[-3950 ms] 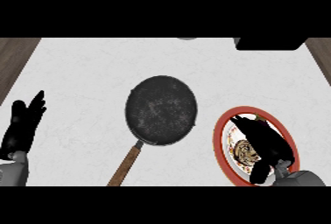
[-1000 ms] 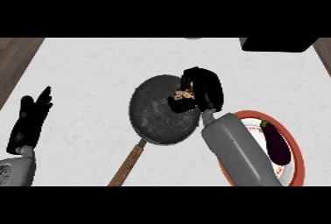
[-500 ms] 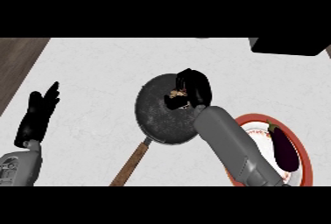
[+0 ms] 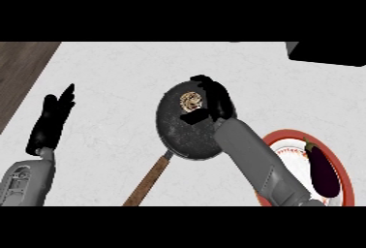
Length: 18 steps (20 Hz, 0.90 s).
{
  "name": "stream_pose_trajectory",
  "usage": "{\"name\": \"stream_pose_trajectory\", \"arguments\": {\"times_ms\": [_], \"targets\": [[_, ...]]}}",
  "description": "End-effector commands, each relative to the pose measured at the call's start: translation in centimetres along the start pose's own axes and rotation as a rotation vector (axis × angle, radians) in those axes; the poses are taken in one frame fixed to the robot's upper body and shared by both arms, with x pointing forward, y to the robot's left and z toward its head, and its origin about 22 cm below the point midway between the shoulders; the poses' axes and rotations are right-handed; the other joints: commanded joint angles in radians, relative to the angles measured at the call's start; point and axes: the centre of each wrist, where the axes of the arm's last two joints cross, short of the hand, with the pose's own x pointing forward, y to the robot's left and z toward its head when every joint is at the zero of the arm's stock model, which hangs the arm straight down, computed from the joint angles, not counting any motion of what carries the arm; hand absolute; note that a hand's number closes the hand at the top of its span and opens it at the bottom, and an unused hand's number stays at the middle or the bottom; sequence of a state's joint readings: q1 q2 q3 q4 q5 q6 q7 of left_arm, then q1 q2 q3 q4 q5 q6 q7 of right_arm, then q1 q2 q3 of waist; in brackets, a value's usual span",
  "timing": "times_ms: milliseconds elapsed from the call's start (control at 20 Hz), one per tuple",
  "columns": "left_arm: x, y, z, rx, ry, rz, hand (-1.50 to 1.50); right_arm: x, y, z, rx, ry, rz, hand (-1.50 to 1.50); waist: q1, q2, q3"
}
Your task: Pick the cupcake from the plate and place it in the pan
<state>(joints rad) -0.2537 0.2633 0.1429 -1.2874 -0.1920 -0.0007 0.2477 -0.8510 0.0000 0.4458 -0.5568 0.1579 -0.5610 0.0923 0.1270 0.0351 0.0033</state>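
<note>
Nearest the lower edge, the right forearm (image 4: 261, 162) rises from the bottom right and slants up and left, crossing the left rim of the red-edged plate (image 4: 343, 167). On the plate's white middle lies a dark purple eggplant (image 4: 322, 169), its stem end pointing up. At the lower left the grey left forearm (image 4: 25, 179) comes in, and above it the left robot hand (image 4: 52, 121) rests on the left side of the white bench (image 4: 107, 87), its fingers straight and relaxed, holding nothing.

Between the two arms a brown wooden handle (image 4: 148, 181) runs from the bottom edge up and right to the dark round pan (image 4: 178, 133), which sits on the bench just left of the plate. The right forearm covers the pan's lower right part.

Farther up, the right robot hand (image 4: 214, 101) hangs over the pan's upper right side, its fingers bent toward the cupcake (image 4: 190, 100). The cupcake shows as a small tan and brown round inside the pan's upper part, right against the fingers; whether they close on it or merely lie beside it is hard to tell from this steep angle.

At the far right corner stands a black block (image 4: 328, 53), and dark wood (image 4: 22, 72) borders the bench at the far left.
</note>
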Motion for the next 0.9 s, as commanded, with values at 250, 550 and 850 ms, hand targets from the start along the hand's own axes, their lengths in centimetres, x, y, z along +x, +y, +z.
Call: {"name": "stream_pose_trajectory", "arguments": {"times_ms": [250,550,850], "targets": [[0.5,0.0,-0.3,-0.008,0.0,0.004,0.0,0.2,-0.1,0.0,-0.155,-0.076,-0.186,-1.5,0.005,-0.001,0.001],[-2.2,-0.2,0.5,0.027,0.031,0.014,0.0,0.8,-1.0,-1.1,-0.263,-0.079,-0.29,-1.5,-0.041,-0.013,-0.001],[-2.9,2.5,2.4,0.071,0.058,0.013,0.0,-1.8,-1.3,-0.9,-0.348,-0.005,-0.329,-1.5,-0.095,-0.031,-0.002]]}}
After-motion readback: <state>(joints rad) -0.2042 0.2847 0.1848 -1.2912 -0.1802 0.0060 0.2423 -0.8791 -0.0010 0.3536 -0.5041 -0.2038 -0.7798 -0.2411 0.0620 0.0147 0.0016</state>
